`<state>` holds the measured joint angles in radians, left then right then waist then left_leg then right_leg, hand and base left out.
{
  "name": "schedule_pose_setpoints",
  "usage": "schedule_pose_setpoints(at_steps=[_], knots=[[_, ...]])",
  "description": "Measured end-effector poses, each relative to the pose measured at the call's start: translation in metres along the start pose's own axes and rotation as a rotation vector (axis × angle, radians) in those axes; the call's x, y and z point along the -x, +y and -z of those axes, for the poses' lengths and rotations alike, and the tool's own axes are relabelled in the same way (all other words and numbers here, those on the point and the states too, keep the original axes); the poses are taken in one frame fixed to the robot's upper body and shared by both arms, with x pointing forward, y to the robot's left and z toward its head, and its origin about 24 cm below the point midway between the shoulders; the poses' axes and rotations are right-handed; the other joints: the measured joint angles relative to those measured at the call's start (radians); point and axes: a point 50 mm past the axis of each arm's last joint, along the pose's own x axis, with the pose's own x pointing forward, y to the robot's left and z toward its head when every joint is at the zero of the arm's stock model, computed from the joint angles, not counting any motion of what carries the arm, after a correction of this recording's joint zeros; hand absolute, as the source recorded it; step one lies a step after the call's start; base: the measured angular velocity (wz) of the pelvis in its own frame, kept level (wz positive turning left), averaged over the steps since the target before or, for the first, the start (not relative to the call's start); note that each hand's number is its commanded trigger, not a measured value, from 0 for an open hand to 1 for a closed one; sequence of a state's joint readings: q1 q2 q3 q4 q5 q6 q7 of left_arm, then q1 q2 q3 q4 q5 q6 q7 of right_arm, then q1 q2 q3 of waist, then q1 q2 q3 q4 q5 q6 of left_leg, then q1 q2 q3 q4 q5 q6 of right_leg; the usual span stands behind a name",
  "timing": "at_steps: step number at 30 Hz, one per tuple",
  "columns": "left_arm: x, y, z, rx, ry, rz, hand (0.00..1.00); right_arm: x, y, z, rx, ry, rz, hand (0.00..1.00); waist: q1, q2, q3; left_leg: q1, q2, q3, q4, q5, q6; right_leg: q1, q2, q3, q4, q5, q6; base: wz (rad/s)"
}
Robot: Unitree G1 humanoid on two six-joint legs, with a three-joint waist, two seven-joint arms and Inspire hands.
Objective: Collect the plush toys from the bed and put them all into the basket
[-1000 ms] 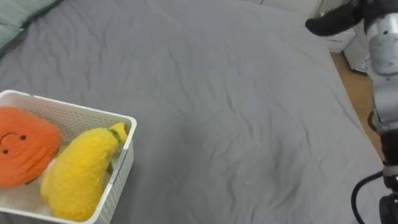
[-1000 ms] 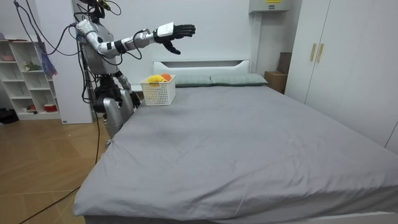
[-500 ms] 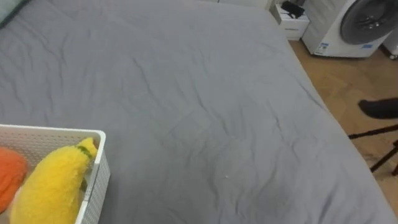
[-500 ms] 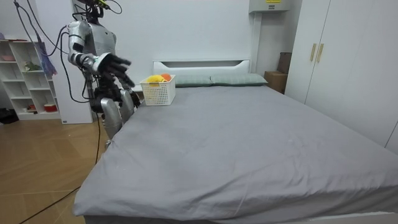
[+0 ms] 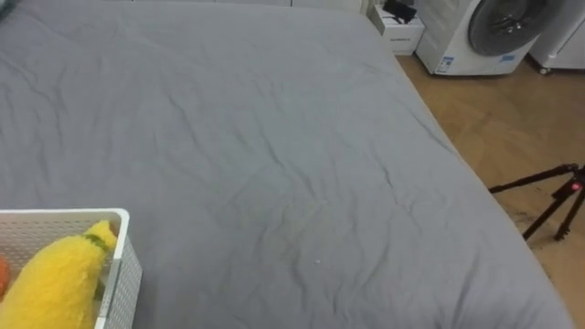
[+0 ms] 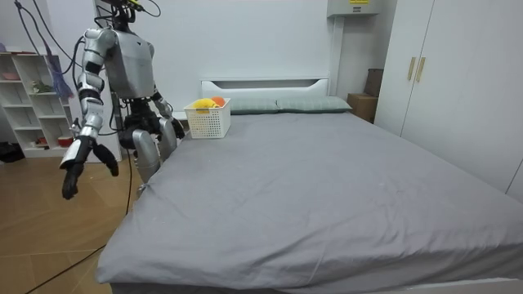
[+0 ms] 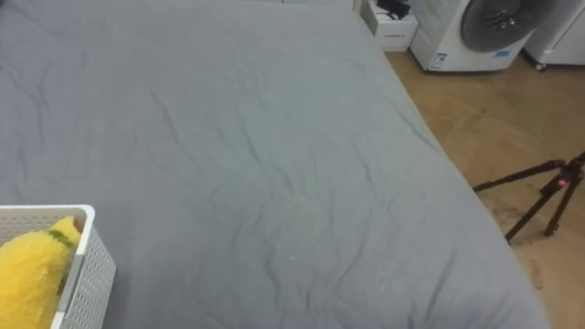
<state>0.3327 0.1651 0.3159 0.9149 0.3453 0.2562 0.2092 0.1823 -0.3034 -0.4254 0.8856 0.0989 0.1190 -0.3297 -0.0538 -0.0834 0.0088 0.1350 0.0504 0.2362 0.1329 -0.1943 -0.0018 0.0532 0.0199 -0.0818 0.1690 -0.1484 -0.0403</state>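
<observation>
A white slatted basket [image 5: 121, 274] stands on the grey bed [image 5: 256, 137] at the lower left of the eye views. In it lies a yellow plush toy [image 5: 55, 288], with a sliver of an orange plush toy [image 5: 3, 274] beside it. In the room view the basket [image 6: 208, 120] sits near the headboard, and I stand at the bedside next to it. My right hand [image 6: 78, 166] hangs low at the room view's left, away from the bed, fingers relaxed and empty. My left hand [image 6: 175, 127] is down by my hip near the mattress edge.
A washing machine [image 5: 494, 32] and a small white cabinet [image 5: 398, 23] stand beyond the bed's far end. A black tripod [image 5: 548, 196] stands on the wooden floor to the right. Pillows [image 6: 310, 104] lie at the headboard; a shelf [image 6: 33, 98] stands behind me.
My right arm has swung down from stretched out over the bed to hanging at my side. The eye views have shifted, so the basket sits further left in them.
</observation>
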Motion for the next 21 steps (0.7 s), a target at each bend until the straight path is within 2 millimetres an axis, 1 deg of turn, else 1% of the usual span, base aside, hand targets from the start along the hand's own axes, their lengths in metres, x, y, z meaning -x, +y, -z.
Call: schedule_pose_setpoints(at_steps=[1, 2, 3, 4, 5, 6, 7, 10, 11, 13, 14, 15, 17, 19, 20, 21], knots=[[0.000, 0.000, 0.000, 0.000, 0.000, 0.000, 0.00, 0.001, 0.003, 0.016, 0.013, 0.056, -0.009, 0.00, 0.001, 0.003, 0.0003, 0.001, 0.000, 0.000, -0.001, 0.000, 0.000, 0.002, 0.000, -0.001, 0.000, -0.001, -0.001, 0.00], [0.000, 0.000, 0.000, -0.001, 0.001, 0.000, 0.00, 0.002, 0.004, 0.023, 0.016, 0.084, -0.013, 0.00, 0.002, 0.006, 0.0013, 0.003, 0.000, 0.000, -0.002, 0.000, 0.000, 0.003, 0.000, -0.002, 0.000, -0.001, -0.001, 0.00], [0.000, -0.001, 0.002, -0.002, 0.004, -0.001, 0.00, 0.005, 0.008, 0.038, 0.026, 0.137, -0.026, 0.00, 0.004, 0.009, 0.0022, 0.008, 0.000, 0.001, -0.004, 0.000, 0.000, 0.006, 0.000, -0.001, 0.000, -0.001, -0.001, 0.00], [0.000, -0.002, 0.003, -0.002, 0.005, 0.000, 0.00, 0.007, 0.010, 0.044, 0.033, 0.159, -0.037, 0.00, 0.004, 0.013, 0.0029, 0.010, 0.000, 0.001, -0.004, 0.000, -0.001, 0.008, 0.000, -0.001, 0.000, -0.002, -0.002, 0.00], [0.001, -0.003, 0.004, -0.006, 0.006, 0.002, 0.00, 0.011, 0.013, 0.057, 0.060, 0.202, -0.059, 0.00, 0.004, 0.014, 0.0018, 0.016, 0.000, 0.001, -0.004, -0.001, -0.002, 0.014, 0.000, -0.001, 0.000, -0.003, -0.002, 0.00], [0.001, -0.003, 0.005, -0.010, 0.009, 0.004, 0.00, 0.015, 0.016, 0.069, 0.100, 0.240, -0.088, 0.00, 0.005, 0.019, -0.0018, 0.018, 0.000, 0.000, -0.004, -0.002, -0.002, 0.016, 0.000, -0.001, 0.002, -0.005, -0.003, 0.00], [0.001, -0.004, 0.005, -0.015, 0.009, 0.004, 0.00, 0.017, 0.018, 0.075, 0.115, 0.259, -0.104, 0.00, 0.005, 0.019, -0.0030, 0.019, 0.000, 0.000, -0.004, -0.002, -0.002, 0.017, 0.000, -0.001, 0.003, -0.006, -0.003, 0.00], [0.003, -0.013, 0.010, -0.048, 0.022, 0.026, 0.00, 0.029, 0.027, 0.102, 0.208, 0.361, -0.180, 0.00, 0.010, 0.026, -0.0059, 0.031, -0.001, 0.003, -0.004, -0.003, -0.003, 0.027, -0.001, 0.000, 0.006, -0.008, -0.004, -0.01], [0.003, -0.014, 0.010, -0.047, 0.023, 0.029, 0.00, 0.031, 0.028, 0.106, 0.226, 0.378, -0.194, 0.00, 0.010, 0.026, -0.0048, 0.033, -0.001, 0.003, -0.004, -0.003, -0.003, 0.030, -0.001, 0.000, 0.006, -0.009, -0.003, 0.00], [0.004, -0.017, 0.009, -0.042, 0.024, 0.038, 0.00, 0.039, 0.034, 0.117, 0.280, 0.420, -0.253, 0.00, 0.011, 0.028, -0.0064, 0.036, -0.001, -0.002, -0.004, -0.004, -0.003, 0.034, -0.001, -0.001, 0.005, -0.011, -0.004, 0.00], [0.004, -0.018, 0.010, -0.043, 0.027, 0.040, 0.00, 0.040, 0.035, 0.119, 0.296, 0.425, -0.269, 0.00, 0.014, 0.028, -0.0065, 0.036, -0.001, -0.002, -0.003, -0.004, -0.003, 0.034, -0.002, -0.002, 0.006, -0.011, -0.004, -0.04], [0.004, -0.019, 0.011, -0.045, 0.031, 0.044, 0.00, 0.042, 0.038, 0.121, 0.341, 0.432, -0.305, 0.00, 0.017, 0.035, -0.0086, 0.035, -0.001, -0.003, -0.003, -0.004, -0.003, 0.034, -0.002, -0.002, 0.006, -0.010, -0.005, -0.05], [0.004, -0.021, 0.009, -0.045, 0.030, 0.046, 0.00, 0.045, 0.040, 0.124, 0.398, 0.445, -0.354, 0.00, 0.025, 0.039, -0.0102, 0.035, -0.002, -0.004, -0.003, -0.006, -0.003, 0.033, -0.002, -0.005, 0.005, -0.010, -0.005, -0.02], [0.005, -0.025, 0.007, -0.062, 0.025, 0.050, 0.00, 0.049, 0.043, 0.130, 0.484, 0.473, -0.412, 0.00, 0.032, 0.051, -0.0168, 0.035, -0.003, -0.005, -0.003, -0.006, -0.003, 0.035, -0.002, -0.007, 0.004, -0.010, -0.005, 0.00], [0.005, -0.027, 0.007, -0.061, 0.027, 0.055, 0.00, 0.050, 0.044, 0.131, 0.504, 0.478, -0.423, 0.00, 0.032, 0.051, -0.0158, 0.035, -0.003, -0.006, -0.003, -0.006, -0.003, 0.035, -0.003, -0.007, 0.004, -0.010, -0.005, 0.05], [0.007, -0.031, 0.006, -0.058, 0.026, 0.064, 0.00, 0.052, 0.046, 0.132, 0.527, 0.488, -0.444, 0.00, 0.032, 0.055, -0.0156, 0.035, -0.004, -0.010, -0.002, -0.005, -0.003, 0.037, -0.003, -0.007, 0.005, -0.010, -0.005, 0.04]])
